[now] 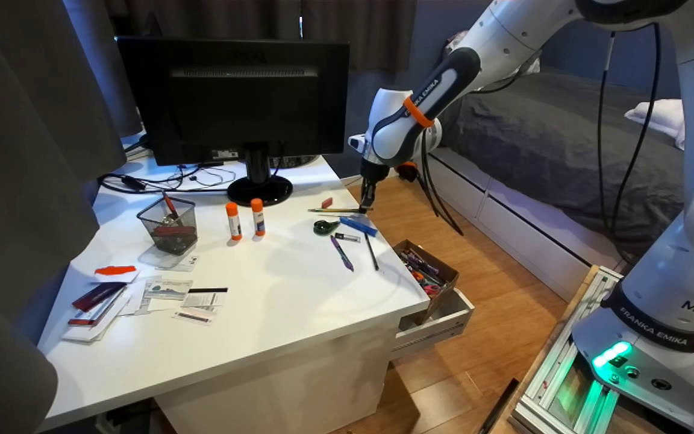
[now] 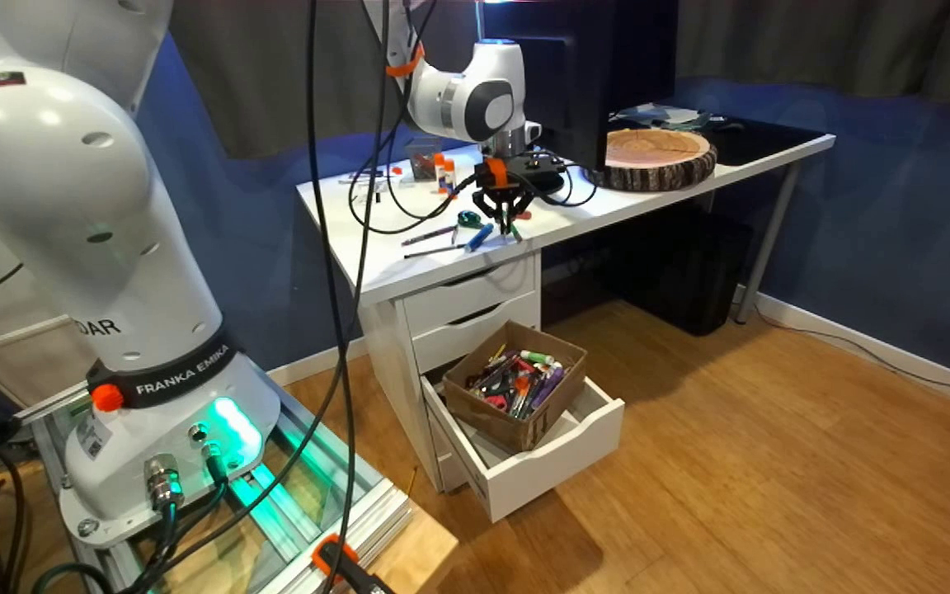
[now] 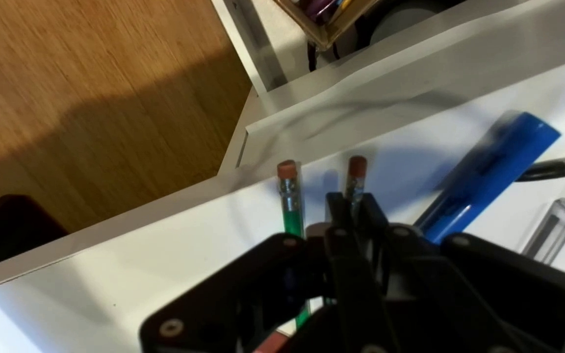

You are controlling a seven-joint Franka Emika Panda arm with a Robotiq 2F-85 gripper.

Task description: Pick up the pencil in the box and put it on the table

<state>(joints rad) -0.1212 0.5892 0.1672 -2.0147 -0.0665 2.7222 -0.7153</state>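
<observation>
A pencil with a red eraser end (image 3: 357,167) stands between my fingertips. My gripper (image 3: 353,200) looks shut on it, just behind the metal band; the rest of that pencil is hidden by the fingers. A green pencil (image 3: 291,215) lies beside it, apart from the fingers. The gripper is low over the table's edge in both exterior views (image 1: 364,208) (image 2: 505,226). The table (image 1: 281,283) is the white desk, also in the wrist view (image 3: 115,284). The white drawer (image 2: 557,464) is pulled out below. A brown cardboard box (image 2: 482,417) full of pens sits in it.
A blue marker (image 3: 488,179) lies close to the fingers. A clear case (image 3: 552,233), a green tape dispenser (image 1: 325,227), a purple pen (image 1: 341,252) and a pink eraser (image 1: 327,202) lie nearby. A monitor (image 1: 232,96), glue sticks (image 1: 258,218) and a mesh basket (image 1: 172,235) stand farther off.
</observation>
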